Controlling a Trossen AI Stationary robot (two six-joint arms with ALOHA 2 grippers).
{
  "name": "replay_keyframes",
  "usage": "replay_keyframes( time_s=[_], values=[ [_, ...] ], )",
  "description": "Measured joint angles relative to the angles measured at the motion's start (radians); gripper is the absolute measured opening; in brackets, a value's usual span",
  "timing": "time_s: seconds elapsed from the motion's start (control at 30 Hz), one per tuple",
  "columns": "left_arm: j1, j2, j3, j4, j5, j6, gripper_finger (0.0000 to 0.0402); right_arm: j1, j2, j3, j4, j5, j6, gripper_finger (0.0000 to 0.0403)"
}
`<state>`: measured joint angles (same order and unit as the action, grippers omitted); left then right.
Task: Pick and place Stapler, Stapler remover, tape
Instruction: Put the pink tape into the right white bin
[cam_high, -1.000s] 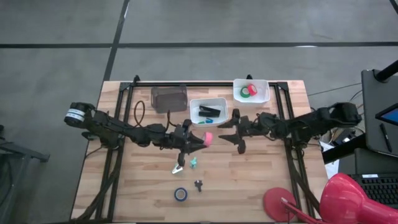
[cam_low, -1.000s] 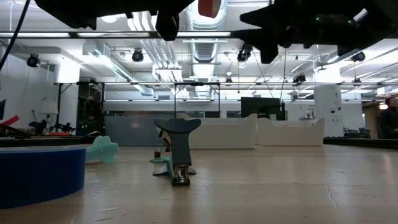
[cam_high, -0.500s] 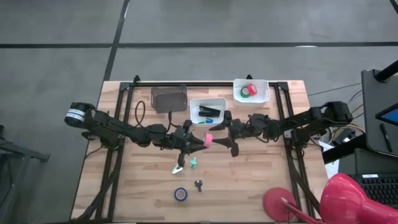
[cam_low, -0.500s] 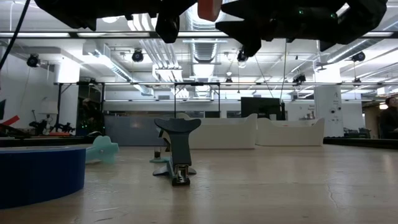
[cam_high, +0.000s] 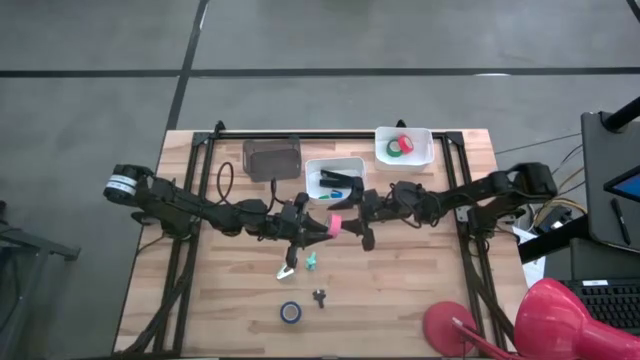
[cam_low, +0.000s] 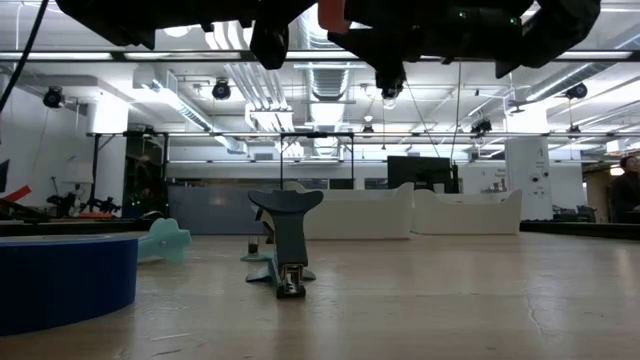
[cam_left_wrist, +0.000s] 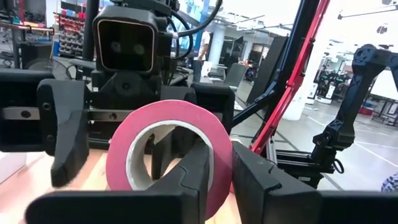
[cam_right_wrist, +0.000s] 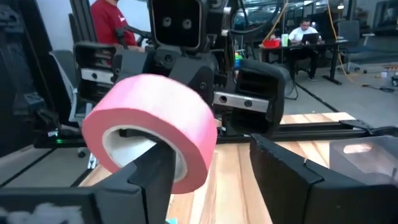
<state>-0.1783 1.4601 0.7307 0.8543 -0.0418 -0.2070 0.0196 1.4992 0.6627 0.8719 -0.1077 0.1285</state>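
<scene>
The pink tape (cam_high: 336, 223) hangs in the air over the table's middle, held by my left gripper (cam_high: 324, 227), which is shut on it. My right gripper (cam_high: 353, 229) faces it from the table's right, open, one finger (cam_right_wrist: 157, 172) at the roll's hole and the other (cam_right_wrist: 292, 180) beside the roll. The black stapler (cam_high: 336, 180) lies in a white tray (cam_high: 313, 170). Red and green tape (cam_high: 400, 147) sit in a white bin. The blue tape (cam_high: 290, 312) lies flat near the table's near edge. A teal staple remover (cam_high: 311, 261) rests on the table below the grippers. My left gripper pinches the pink roll's wall (cam_left_wrist: 214, 140), one finger (cam_left_wrist: 193, 168) inside the hole and one (cam_left_wrist: 261, 183) outside. It reaches in level from the table's left, and the roll stands on edge, lifted clear. My right gripper: I cannot tell whether its finger (cam_right_wrist: 157, 172) touches the pink tape (cam_right_wrist: 155, 118).
A dark clear box (cam_high: 272, 157) stands at the far edge beside the white tray. A pale tool (cam_high: 288, 268) and a small dark piece (cam_high: 320, 296) lie near the staple remover. A red lamp (cam_high: 560, 320) sits on the table's near right corner. People are in the room behind.
My right gripper has moved toward the table's left, closing in on the pink tape until its fingers stand at the roll. The left gripper and the roll have kept still.
</scene>
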Motion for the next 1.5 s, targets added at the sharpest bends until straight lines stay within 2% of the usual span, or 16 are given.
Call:
replay_keyframes(
  time_s=[0.1,0.4,0.57,0.8,0.9,1.07,1.2,1.3,1.5],
  values=[
    [0.0,0.0,0.0,-0.01,-0.001,-0.002,0.0054,0.001,0.023,0.014,-0.001,-0.008,-0.012,0.0167],
    [0.0,0.001,0.0,-0.032,-0.012,-0.003,0.0078,0.0,0.006,0.008,-0.017,-0.008,-0.036,0.0037],
    [0.0,0.0,0.0,-0.045,-0.037,-0.06,0.0092,-0.007,-0.049,0.008,-0.155,0.004,-0.059,0.0034],
    [0.0,-0.003,0.0,-0.072,-0.039,-0.066,0.0123,-0.044,-0.204,0.007,-0.407,0.042,-0.063,0.0049],
    [0.0,-0.003,0.0,-0.089,-0.039,-0.068,0.0131,-0.047,-0.279,0.006,-0.546,0.157,-0.081,0.0048],
    [0.0,-0.003,0.0,-0.115,-0.039,-0.084,0.0131,-0.064,-0.378,0.001,-0.827,0.557,-0.058,0.0045],
    [0.0,-0.003,0.0,-0.13,-0.039,-0.092,0.0131,-0.107,-0.413,-0.019,-0.91,0.82,-0.001,0.0051],
    [0.0,-0.003,0.0,-0.14,-0.039,-0.097,0.0132,-0.174,-0.416,-0.028,-0.907,0.878,0.008,0.0053],
    [0.0,-0.003,0.0,-0.153,-0.039,-0.13,0.0131,-0.36,-0.34,-0.031,-0.938,0.852,0.087,0.0052]
  ],
)
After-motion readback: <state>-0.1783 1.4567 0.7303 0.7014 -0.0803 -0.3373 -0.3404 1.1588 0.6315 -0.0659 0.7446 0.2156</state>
